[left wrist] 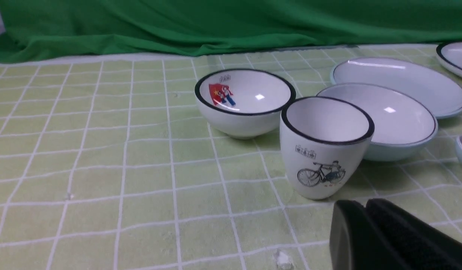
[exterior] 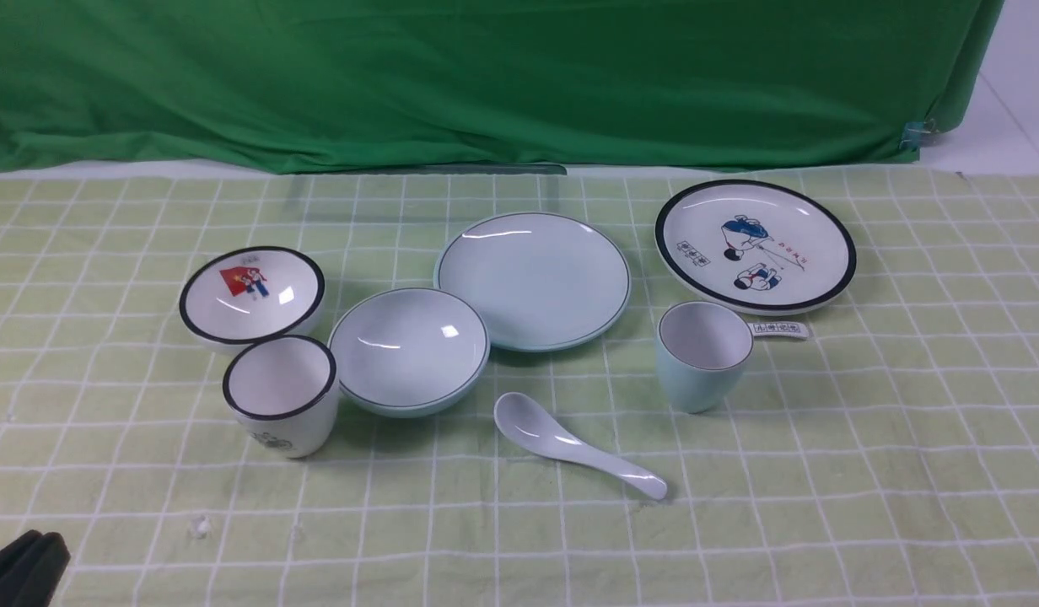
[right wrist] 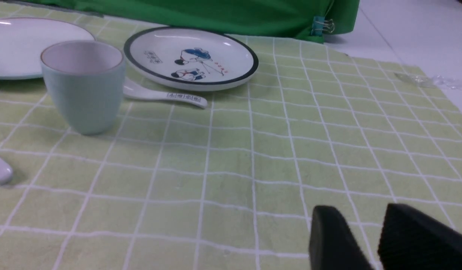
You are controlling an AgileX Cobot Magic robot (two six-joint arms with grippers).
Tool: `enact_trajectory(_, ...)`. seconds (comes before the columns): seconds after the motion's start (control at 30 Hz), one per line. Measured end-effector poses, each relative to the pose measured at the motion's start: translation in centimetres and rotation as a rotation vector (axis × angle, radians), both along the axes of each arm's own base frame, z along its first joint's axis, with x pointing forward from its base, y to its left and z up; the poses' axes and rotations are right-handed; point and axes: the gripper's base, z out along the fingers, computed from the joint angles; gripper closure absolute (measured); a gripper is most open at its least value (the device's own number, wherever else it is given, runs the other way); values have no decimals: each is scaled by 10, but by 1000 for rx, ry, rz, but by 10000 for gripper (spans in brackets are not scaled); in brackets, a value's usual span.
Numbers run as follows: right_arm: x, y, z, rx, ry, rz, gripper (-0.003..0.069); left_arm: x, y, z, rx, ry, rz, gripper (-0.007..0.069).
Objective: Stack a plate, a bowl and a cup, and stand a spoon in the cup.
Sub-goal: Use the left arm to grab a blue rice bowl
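Note:
The pale blue-green plate (exterior: 532,278) lies at mid-table, and the matching bowl (exterior: 408,350) sits just in front of it to the left. To the right stands the handleless cup (exterior: 703,354), upright and empty. In front, between bowl and cup, the plain spoon (exterior: 570,443) lies flat on the cloth. My left gripper (left wrist: 360,204) is shut and empty, held well above the table at the near left (exterior: 22,565), short of the white black-rimmed cup (left wrist: 324,146). In the right wrist view my right gripper (right wrist: 360,210) stands open over bare cloth, well short of the cup (right wrist: 83,84).
A white black-rimmed bowl (exterior: 251,295) and the white cup (exterior: 281,394) stand at the left. A cartoon plate (exterior: 756,244) is at the back right, with a printed spoon (right wrist: 163,95) beside it. The green backdrop (exterior: 486,76) hangs behind. The cloth ends at the right (right wrist: 433,82).

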Motion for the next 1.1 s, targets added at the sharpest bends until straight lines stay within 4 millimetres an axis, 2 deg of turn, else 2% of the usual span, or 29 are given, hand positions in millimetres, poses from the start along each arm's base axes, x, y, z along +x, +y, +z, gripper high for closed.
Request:
enact_trajectory(0.2, 1, -1, 15, 4, -165, -11, 419, 0, 2, 24, -17, -260, 25, 631)
enact_trajectory(0.27, -1, -2, 27, 7, -302, -20, 417, -3, 4, 38, -31, -425, 41, 631)
enact_trajectory(0.4, -5, -3, 42, 31, -470, -29, 417, -10, 5, 53, -31, -607, 56, 631)
enact_trajectory(0.5, -9, -4, 52, 144, -581, -16, 417, -14, 5, 60, -19, -694, 58, 631)
enact_trajectory(0.6, -14, -4, 60, 351, -681, 31, 417, -17, 5, 65, -39, -758, 53, 631)
enact_trajectory(0.67, -15, -4, 62, 417, -703, 50, 417, -19, 6, 68, -86, -795, 42, 631)
enact_trajectory(0.7, -16, -5, 64, 487, -726, 72, 419, -23, 6, 72, -183, -850, 14, 631)
enact_trajectory(0.77, -17, -5, 66, 521, -745, 85, 428, -25, 6, 74, -248, -872, -10, 631)
enact_trajectory(0.83, -19, -5, 70, 539, -763, 94, 484, -29, 5, 91, -301, -889, -46, 631)
enact_trajectory(0.87, -19, -5, 71, 535, -762, 93, 491, -28, 5, 90, -297, -880, -46, 631)
enact_trajectory(0.9, -19, -5, 83, 504, -768, 87, 548, -31, 3, 112, -271, -880, -58, 631)
enact_trajectory(0.97, -19, -4, 103, 427, -767, 66, 618, -33, 2, 140, -206, -850, -56, 631)
enact_trajectory(1.0, -16, -4, 116, 349, -756, 43, 634, -31, 1, 161, -173, -809, -46, 631)
enact_trajectory(1.07, -8, -4, 136, 241, -722, 13, 642, -25, 1, 187, -148, -769, -35, 631)
enact_trajectory(1.1, -8, -4, 136, 229, -717, 10, 642, -26, 1, 192, -145, -774, -35, 631)
